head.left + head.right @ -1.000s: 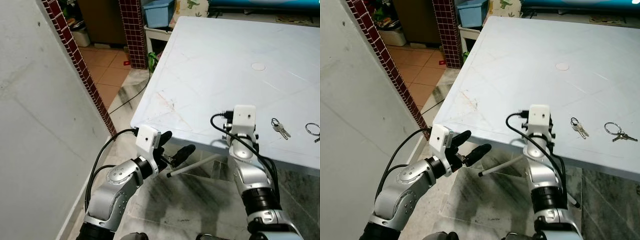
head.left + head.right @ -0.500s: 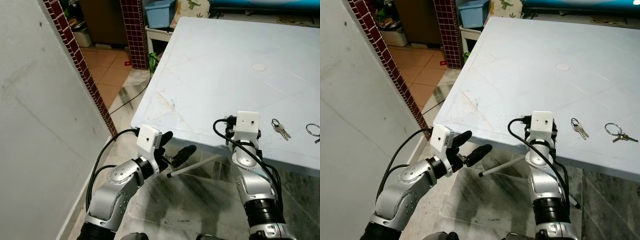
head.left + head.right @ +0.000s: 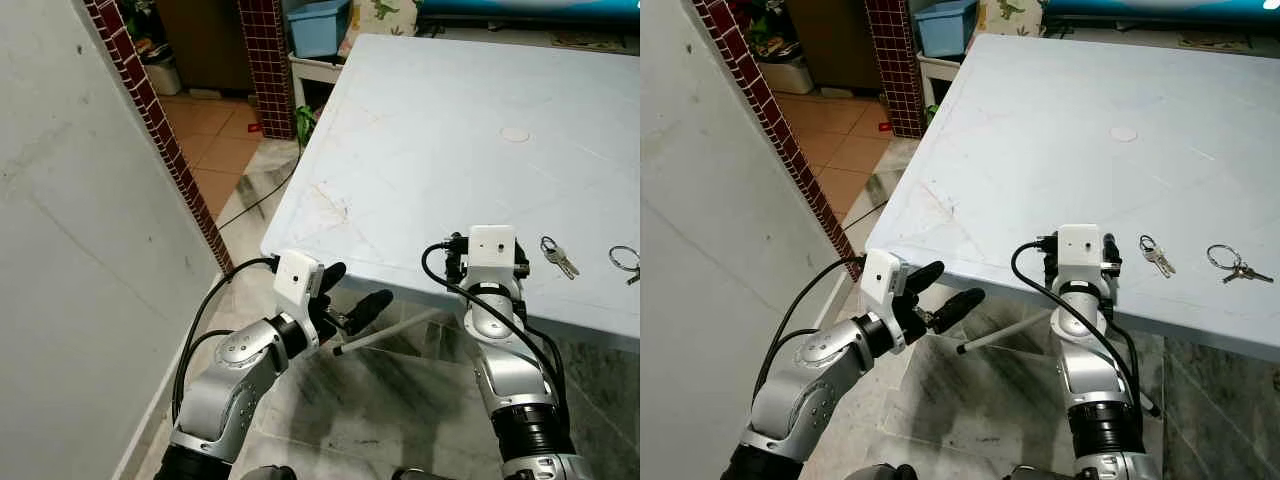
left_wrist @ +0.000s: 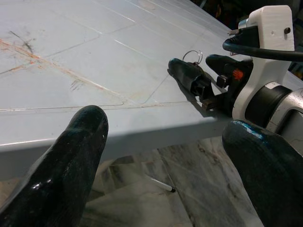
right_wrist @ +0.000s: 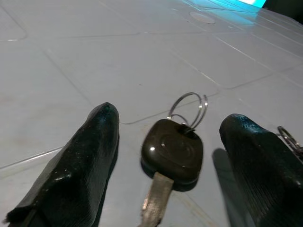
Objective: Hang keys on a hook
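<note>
A black-headed key (image 5: pixel 173 151) with a wire ring (image 5: pixel 189 106) lies flat on the pale blue table (image 3: pixel 430 140), near its front edge. My right gripper (image 5: pixel 165 156) is open and low over the table, one black finger (image 5: pixel 90 156) on each side of the key and neither touching it. In the head views the right wrist's white camera block (image 3: pixel 490 245) covers that key. My left gripper (image 3: pixel 352 290) is open and holds nothing, held just beside the table's front left corner.
Right of the right gripper lie a small key bunch (image 3: pixel 558 255) and a ring with keys (image 3: pixel 625 260). A grey wall (image 3: pixel 70 250) stands close on the left, with a red tiled column (image 3: pixel 268 60) and a blue bin (image 3: pixel 318 25) behind. A table leg (image 3: pixel 385 335) slants under the edge.
The right wrist has shifted a little at the table's front edge. The left arm has not moved.
</note>
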Controlling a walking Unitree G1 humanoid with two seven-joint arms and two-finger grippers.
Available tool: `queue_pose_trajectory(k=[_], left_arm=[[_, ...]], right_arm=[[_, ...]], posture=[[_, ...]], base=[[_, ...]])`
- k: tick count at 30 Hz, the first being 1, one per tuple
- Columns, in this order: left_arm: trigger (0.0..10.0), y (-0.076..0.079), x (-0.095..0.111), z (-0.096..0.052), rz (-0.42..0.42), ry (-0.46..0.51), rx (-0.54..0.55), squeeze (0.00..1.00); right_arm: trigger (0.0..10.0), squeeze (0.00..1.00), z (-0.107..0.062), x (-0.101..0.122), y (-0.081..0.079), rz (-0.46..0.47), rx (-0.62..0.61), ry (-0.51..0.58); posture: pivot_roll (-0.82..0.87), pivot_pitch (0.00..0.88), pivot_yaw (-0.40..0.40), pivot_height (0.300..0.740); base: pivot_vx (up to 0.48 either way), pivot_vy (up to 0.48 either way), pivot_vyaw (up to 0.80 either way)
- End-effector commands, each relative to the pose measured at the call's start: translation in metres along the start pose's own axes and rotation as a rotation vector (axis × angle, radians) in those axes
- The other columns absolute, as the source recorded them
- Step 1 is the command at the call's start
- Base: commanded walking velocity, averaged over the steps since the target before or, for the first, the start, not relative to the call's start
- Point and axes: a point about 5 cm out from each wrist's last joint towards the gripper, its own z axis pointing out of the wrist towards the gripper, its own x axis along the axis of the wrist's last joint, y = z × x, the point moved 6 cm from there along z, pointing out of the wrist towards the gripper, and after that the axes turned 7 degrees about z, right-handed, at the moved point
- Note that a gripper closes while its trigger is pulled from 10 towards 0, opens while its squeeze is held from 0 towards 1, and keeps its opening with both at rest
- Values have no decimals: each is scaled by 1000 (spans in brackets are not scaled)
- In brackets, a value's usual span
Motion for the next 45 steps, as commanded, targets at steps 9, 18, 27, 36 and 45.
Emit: queue_pose_trajectory(k=[9, 18, 27, 36, 45], left_arm=[[10000, 0, -1, 1, 15, -8, 0, 0], [10000, 0, -1, 1, 12, -4, 0, 0], [10000, 1, -1, 2, 10, -2, 1, 0], [10000, 1, -1, 2, 10, -3, -1, 0], [10000, 0, -1, 2, 10, -4, 1, 0]], right_arm=[[196, 0, -1, -8, -11, 41, 28, -43], [0, 0, 2, -3, -8, 43, 6, -32], [0, 0, 2, -6, -5, 35, -14, -38], [0, 0, 5, -5, 2, 24, -39, -37], [0, 0, 5, -5, 3, 11, -50, -33]], posture=[[-2, 126, 78, 740], [-3, 127, 76, 740], [-3, 130, 75, 740], [-5, 131, 77, 740], [-3, 131, 77, 740]], base=[[0, 0, 0], [0, 0, 0], [0, 0, 0], [0, 0, 0], [0, 0, 0]])
